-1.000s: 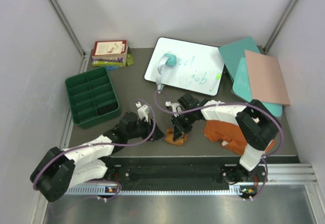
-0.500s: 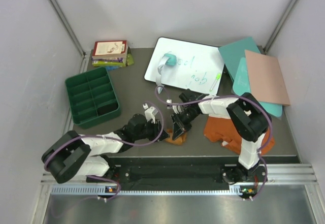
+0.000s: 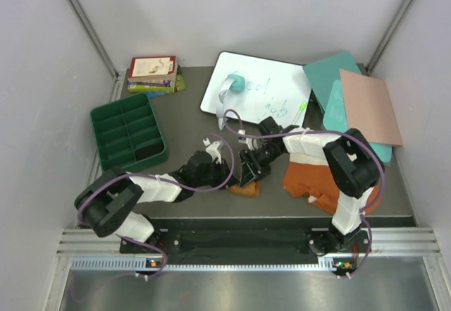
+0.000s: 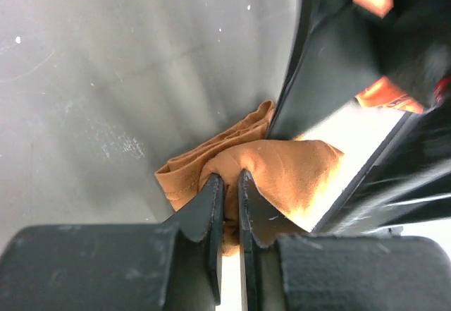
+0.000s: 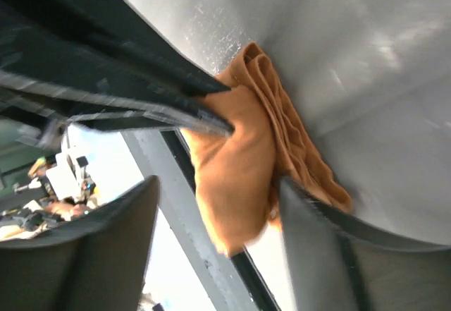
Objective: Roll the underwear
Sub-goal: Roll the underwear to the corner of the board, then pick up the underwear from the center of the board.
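Left gripper (image 4: 227, 180): jaws clenched almost together on a pinched fold of the mustard-tan cloth brief (image 4: 282, 173). A strip of the fabric shows in the narrow slot between them.

Right gripper (image 5: 215, 184): jaws released and standing wide, one on each side of the same brief. The brief sits in the gap, with one finger close against its layered edge. Whether that finger presses the cloth cannot be told.

The mustard-tan cloth brief is bunched into a compact wad with several folded layers showing along one side. It rests on the dark grey counter (image 3: 183, 124) at the centre of the near edge, where the two grippers meet nose to nose.

The rust-orange cloth brief (image 3: 320, 180) lies flat on the counter to the right, apart from the mustard one and partly covered by the right arm.

The green compartment tray (image 3: 99, 124) stands at the left side of the counter, well apart from both grippers. A white rectangular writing board (image 3: 275, 85) lies at the far centre.
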